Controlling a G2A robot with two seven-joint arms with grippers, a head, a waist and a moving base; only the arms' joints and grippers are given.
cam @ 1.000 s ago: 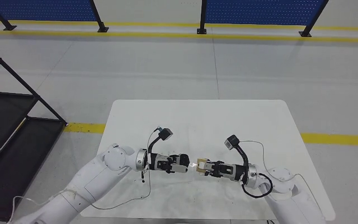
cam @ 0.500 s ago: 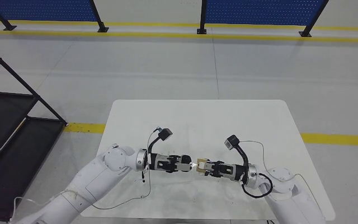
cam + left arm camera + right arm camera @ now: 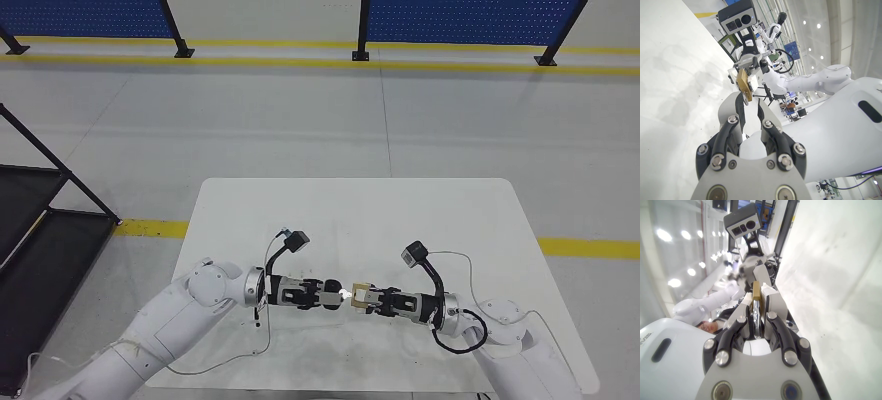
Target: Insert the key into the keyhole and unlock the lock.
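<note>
Brass padlock held clear of the white worktop, over its near half, between the two arms; right tool pinching the padlock body across its flat faces. The long axis is level, in line with both forearms, running left to right across the worktop; the silver shackle lies back inside the right tool, toward its wrist; the keyhole end faces the left tool. Key at that keyhole end, touching the padlock's base, its silver head at the tip of the left tool; its axis continues the padlock's, pointing to the robot's right. Depth of insertion cannot be told; whether the left tool is pressed onto the key cannot be told.
</note>
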